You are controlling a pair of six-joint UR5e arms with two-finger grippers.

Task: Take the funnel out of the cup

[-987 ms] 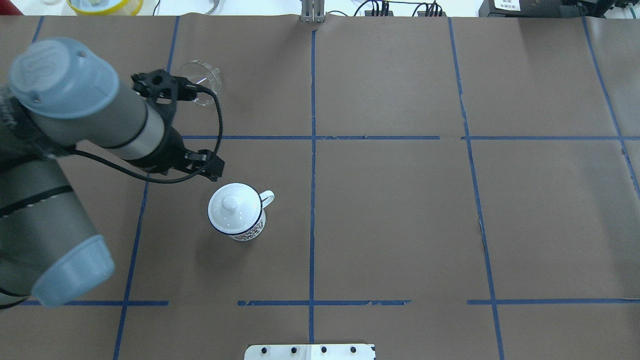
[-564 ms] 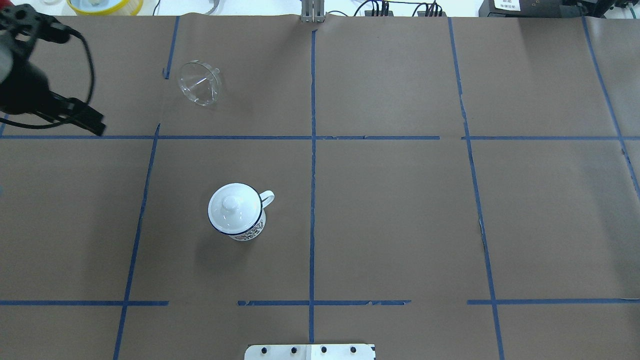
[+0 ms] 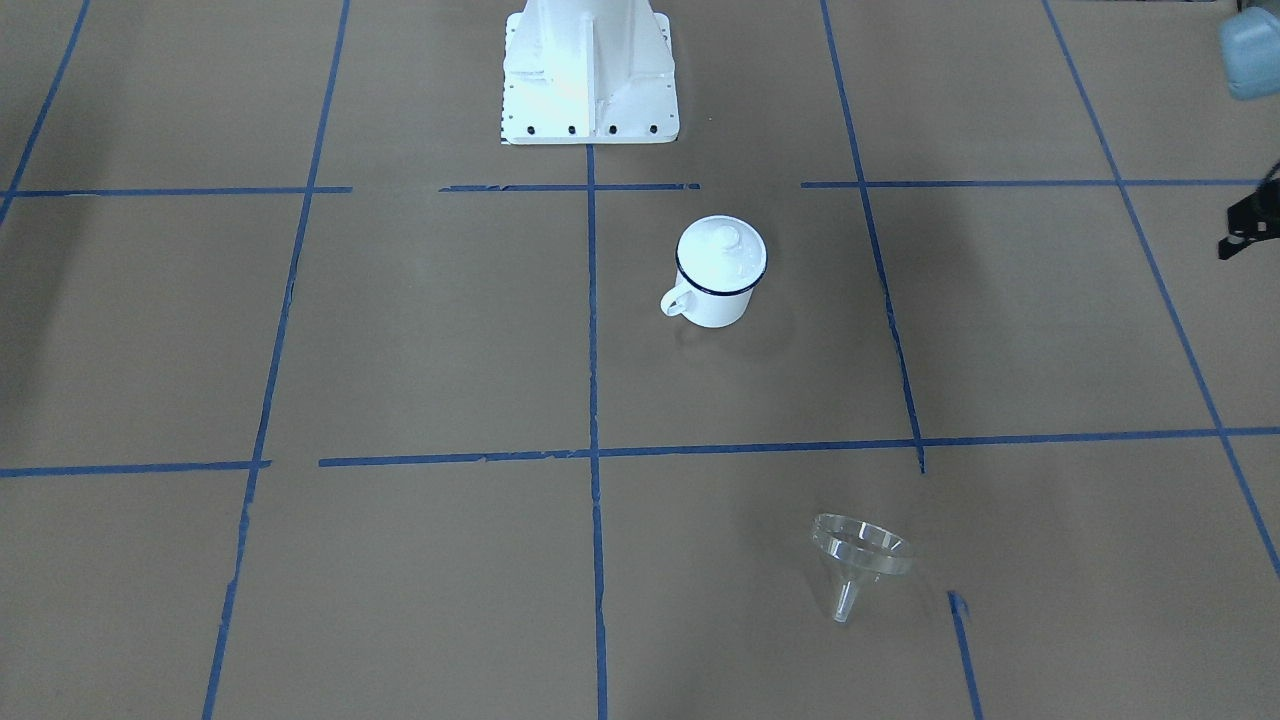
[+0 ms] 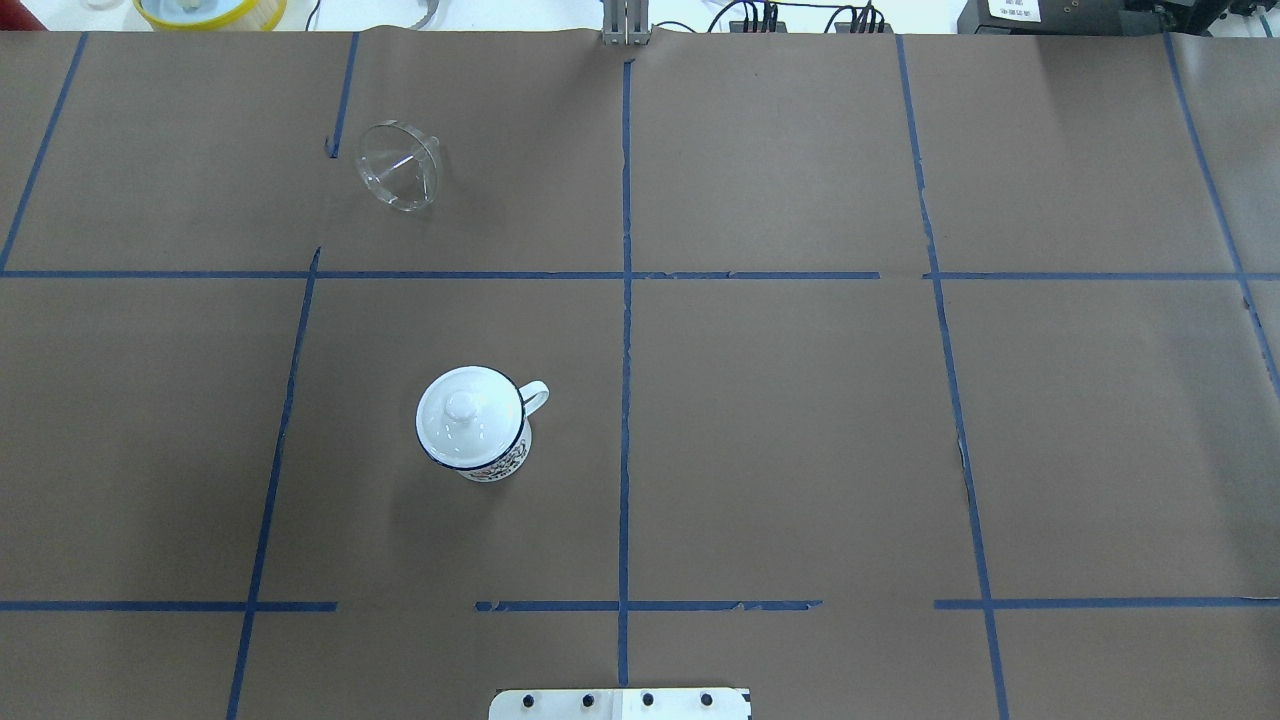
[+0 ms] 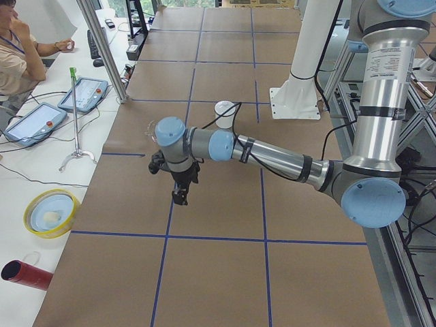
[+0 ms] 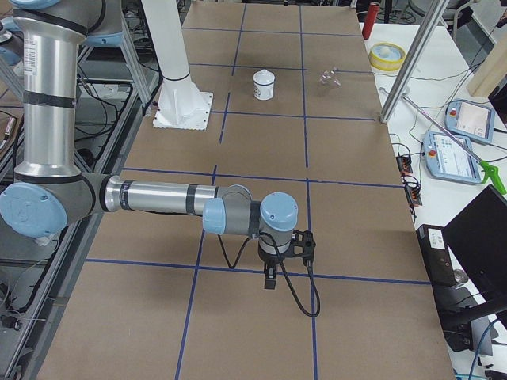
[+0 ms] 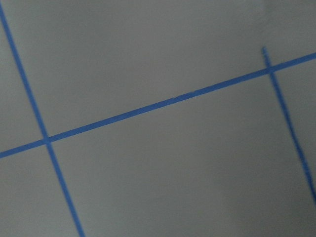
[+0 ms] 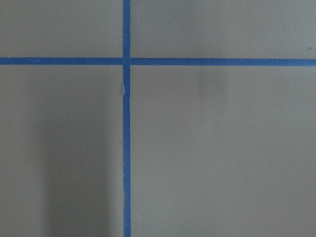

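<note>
The clear funnel (image 4: 400, 178) lies tilted on the brown table, far left of centre, apart from the cup; it also shows in the front view (image 3: 855, 560). The white cup (image 4: 472, 420) with a dark blue rim stands upright with a white domed lid on it, also in the front view (image 3: 718, 268). My left gripper (image 5: 179, 197) shows only in the left side view, out past the funnel towards the table's left end. My right gripper (image 6: 270, 281) shows only in the right side view, far from both. I cannot tell if either is open or shut.
The robot's white base plate (image 4: 620, 703) sits at the near edge. A yellow bowl (image 5: 49, 212), a red cylinder (image 5: 24, 272) and teach pendants (image 5: 85, 94) lie on the white side table. An operator (image 5: 13, 48) sits there. Part of the left arm (image 3: 1248, 60) shows at the front view's right edge.
My left arm has pulled away from the funnel to the left and out of the overhead view. The funnel and the cup have not moved.
</note>
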